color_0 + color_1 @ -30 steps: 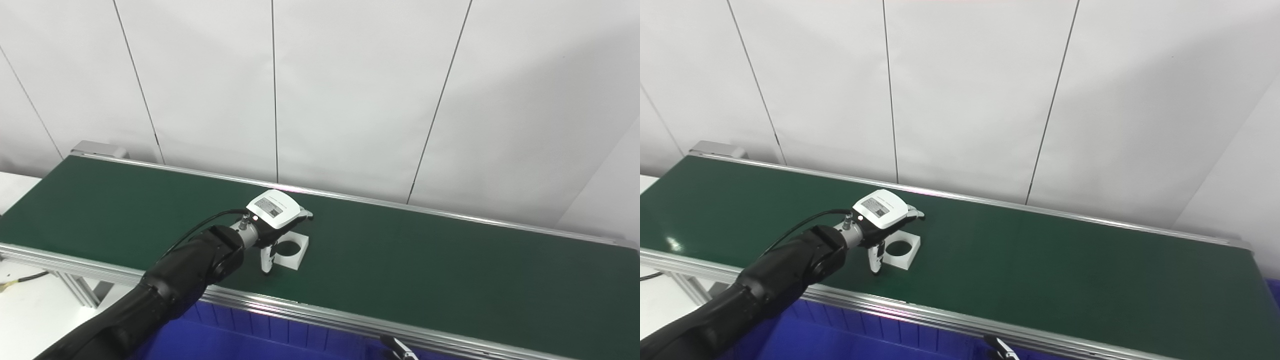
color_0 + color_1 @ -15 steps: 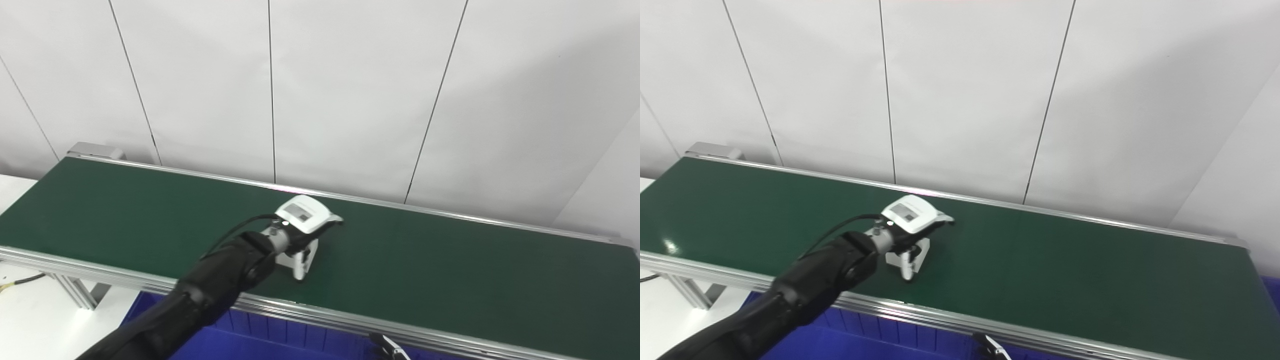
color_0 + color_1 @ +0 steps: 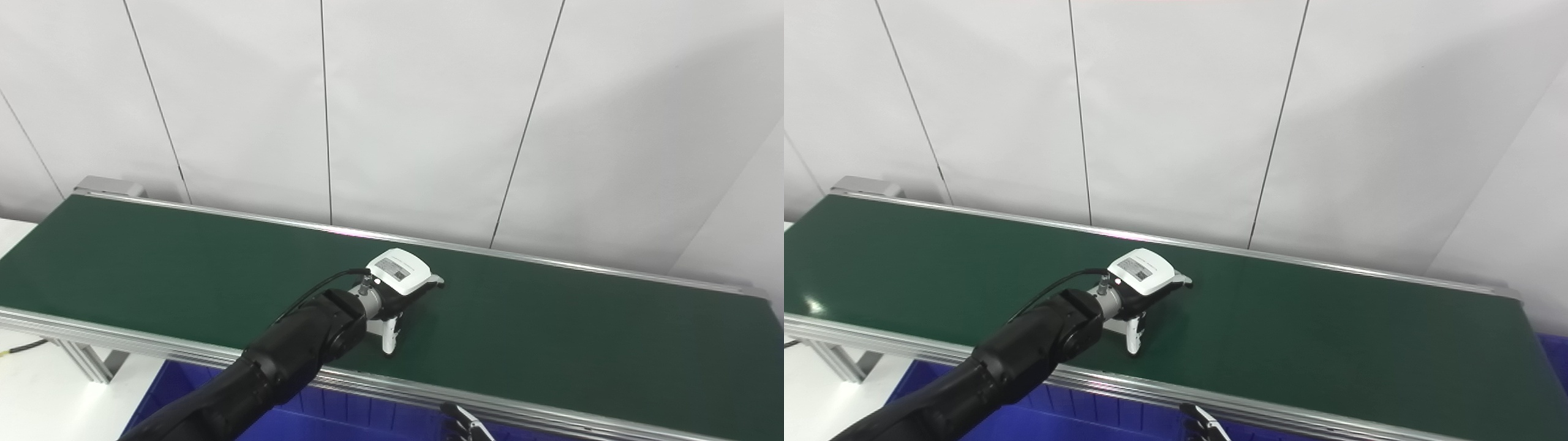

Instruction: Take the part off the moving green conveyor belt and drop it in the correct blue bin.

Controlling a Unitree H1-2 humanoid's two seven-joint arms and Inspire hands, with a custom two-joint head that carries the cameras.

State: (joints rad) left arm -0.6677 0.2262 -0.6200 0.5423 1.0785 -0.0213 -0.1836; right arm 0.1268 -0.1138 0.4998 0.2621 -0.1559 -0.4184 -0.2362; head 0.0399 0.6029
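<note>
My left hand (image 3: 398, 285) reaches over the green conveyor belt (image 3: 551, 343) near its middle and rests low on it. Its fingers curl down on the far side and its thumb (image 3: 389, 340) stands on the belt at the near side, still open over the white part (image 3: 374, 328). Only a small white corner of the part shows under the palm (image 3: 1119, 327). Just the fingertips of my right hand (image 3: 465, 425) poke up at the bottom edge, below the belt's near rail; their pose is unclear.
A blue bin (image 3: 343, 422) sits below the belt's near aluminium rail (image 3: 184, 352). Another blue edge (image 3: 1557, 355) shows past the belt's right end. A white panelled wall stands right behind the belt. A white table surface (image 3: 37, 392) lies at the lower left.
The left hand has travelled right along the belt together with the part; the part's round hole, visible a second ago, is now hidden. The camera has shifted slightly.
</note>
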